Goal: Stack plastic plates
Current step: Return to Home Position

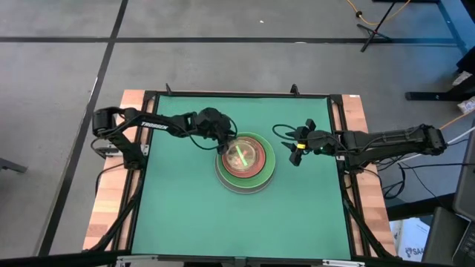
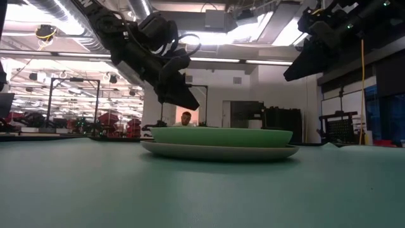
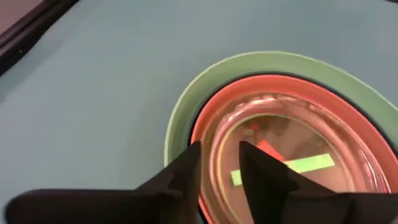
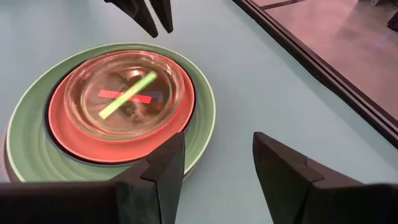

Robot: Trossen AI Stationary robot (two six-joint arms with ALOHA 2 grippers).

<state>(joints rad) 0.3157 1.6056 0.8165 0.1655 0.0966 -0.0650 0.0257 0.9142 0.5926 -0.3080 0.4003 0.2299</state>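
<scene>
One stack of plates (image 1: pixel 245 165) sits mid-table. A grey plate (image 2: pixel 221 152) is at the bottom, then light green (image 4: pixel 25 134), a dark teal rim, salmon (image 4: pixel 74 143), and small see-through plates (image 4: pixel 124 93) on top showing a green and a red stripe. My left gripper (image 1: pixel 225 146) hovers just above the stack's far-left rim, fingers narrowly open; the low view shows it (image 2: pixel 185 102) clear of the plates. My right gripper (image 1: pixel 297 150) is open and raised, to the right of the stack.
The green mat (image 1: pixel 185 215) lies bare around the stack, inside a black frame (image 1: pixel 341 133) with wooden table strips (image 1: pixel 111 200) outside it. In the low view a person (image 2: pixel 185 118) shows far behind the table.
</scene>
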